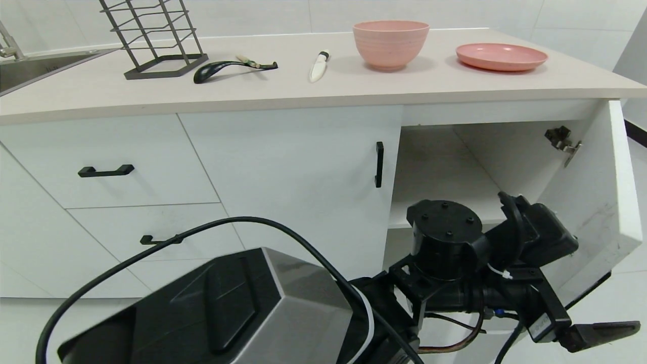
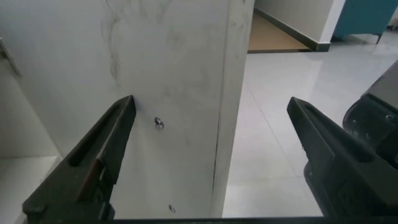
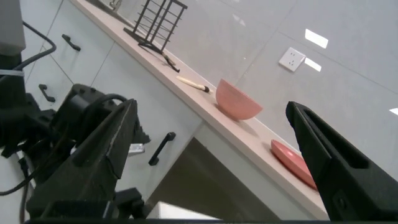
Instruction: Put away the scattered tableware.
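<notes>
Countertop [image 1: 455, 83] spans 12 o'clock. Open cabinet door [image 1: 601, 202] at 3 o'clock. Left gripper [image 2: 211, 102] spread wide, facing the door's edge. Right gripper [image 3: 211, 106] wide, empty. On the countertop: pink bowl [image 1: 390, 44] at 12, pink plate [image 1: 501, 56] at 1, black spoon [image 1: 222, 68] at 11, white knife [image 1: 319, 66] between spoon and bowl.

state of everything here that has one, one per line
right cabinet door, open
middle cabinet door, shut
drawers, shut
rack, upright, empty
pink bowl, upright
pink plate, lying flat
black spoon, lying flat
white utensil, lying flat
left gripper, open
right gripper, open
</notes>
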